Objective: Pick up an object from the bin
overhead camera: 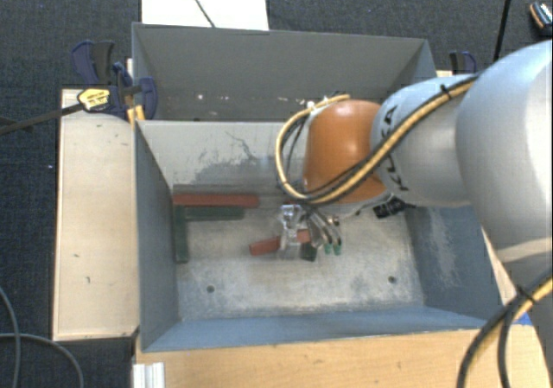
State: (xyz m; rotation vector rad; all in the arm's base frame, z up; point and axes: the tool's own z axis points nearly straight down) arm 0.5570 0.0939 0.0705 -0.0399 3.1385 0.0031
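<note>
My gripper [293, 233] is low over the bin floor near its middle, under the orange wrist cover. A small red block [263, 247] lies on the floor touching or just left of the gripper's tip. A small dark green piece [308, 255] sits right below the gripper. Whether either one is gripped cannot be made out.
A long red bar [215, 200] lies along the back left of the floor. A dark green bar [213, 214] lies just in front of it, and another green bar [180, 236] runs along the left wall. The arm covers the bin's right side.
</note>
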